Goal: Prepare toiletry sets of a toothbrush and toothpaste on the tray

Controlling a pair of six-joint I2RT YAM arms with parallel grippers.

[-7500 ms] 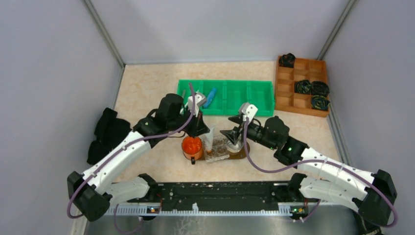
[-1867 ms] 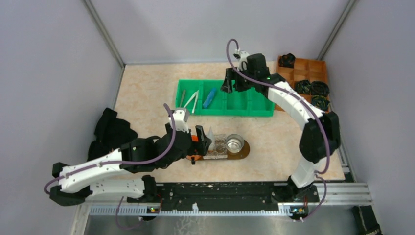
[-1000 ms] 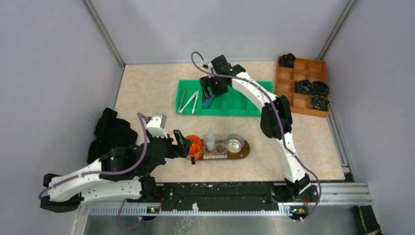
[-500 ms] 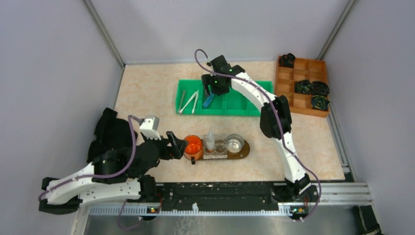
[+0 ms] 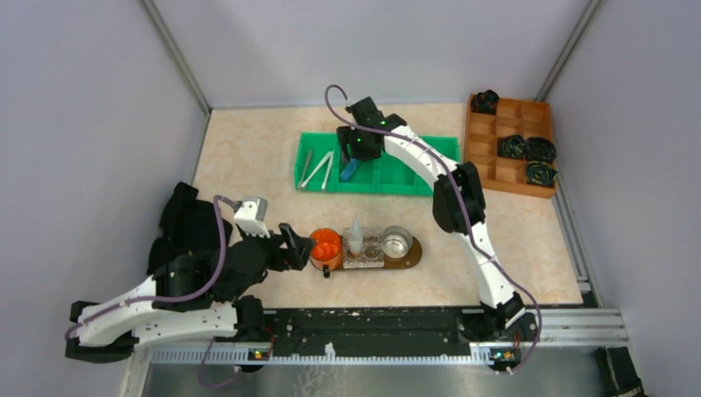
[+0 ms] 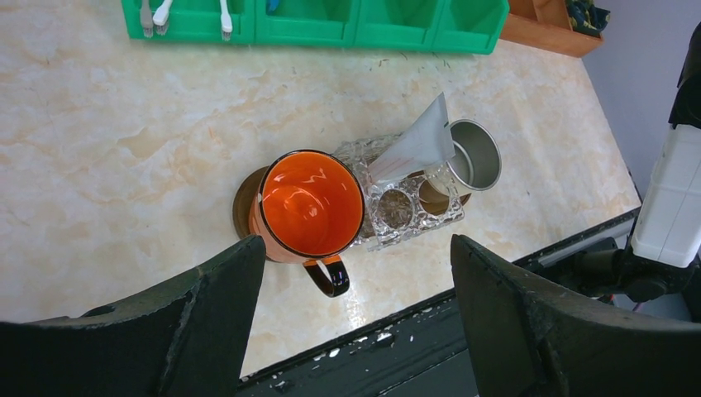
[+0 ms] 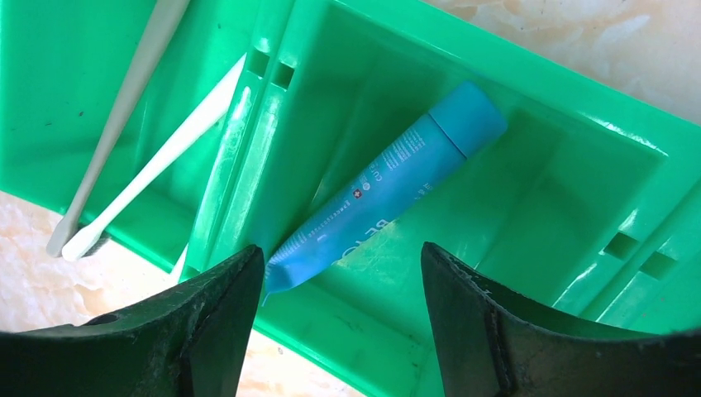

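Right wrist view shows your right gripper spread wide above the blue tube, which lies slantwise in the green bin's second compartment from the left. It looks light, soft and slick, so pinch it mid-body, not at the flat crimp. Since two seconds ago that arm has swung left along the bin. The left gripper, also spread, has backed off the tray.

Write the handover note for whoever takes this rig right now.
Left gripper: open, empty, beside the orange mug on the tray.
Right gripper: open, empty, over the blue tube in the green bin.
Done: white tube stands in the glass holder on the tray.
To do: blue tube and the toothbrushes in the neighbouring compartment must reach the tray.
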